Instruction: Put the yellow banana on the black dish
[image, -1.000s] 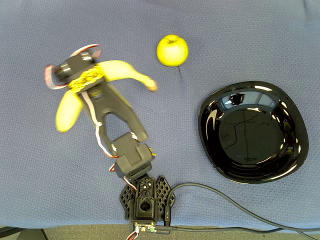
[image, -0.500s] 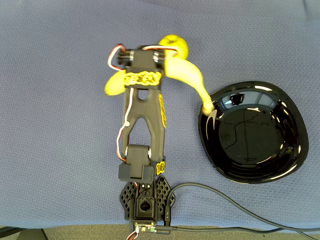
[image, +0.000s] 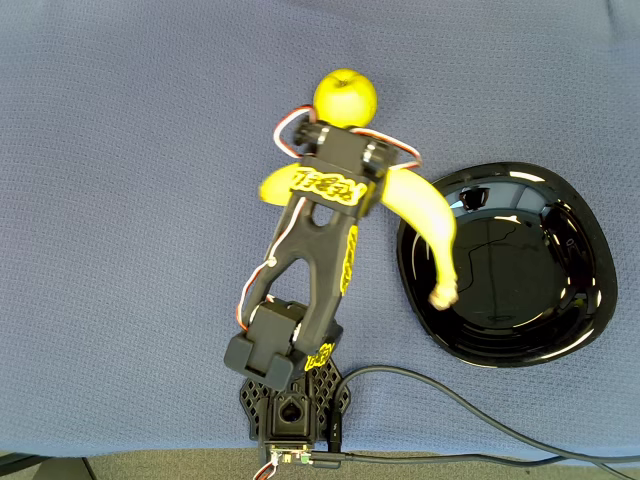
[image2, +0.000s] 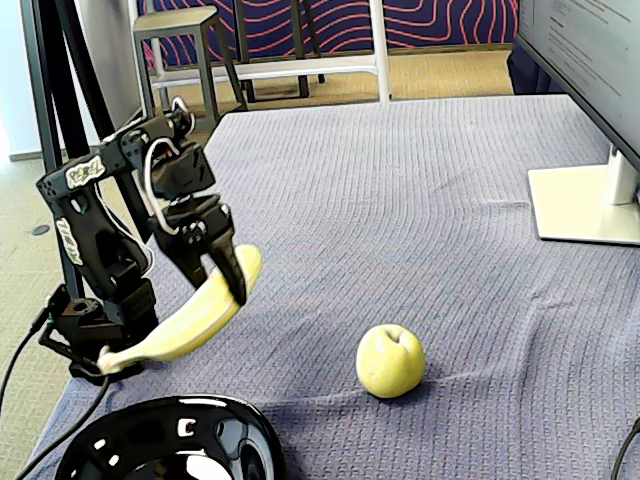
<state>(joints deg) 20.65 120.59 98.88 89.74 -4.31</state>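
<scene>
Overhead view showed the arm's wrist covering the gripper (image: 345, 175) and the middle of the yellow banana (image: 432, 225), so the fingertips were hard to make out. Largest was the ribbed blue-grey cloth table (image: 120, 120), then the glossy black dish (image: 520, 265), rounded-square and reflective, cut off at the near edge in the fixed view (image2: 165, 440). There the gripper (image2: 225, 270) clamped the smooth curved banana (image2: 190, 320) mid-length, lifted off the cloth, its stem end over the dish's left rim. A round yellow-green apple (image: 345, 100) lay just beyond.
</scene>
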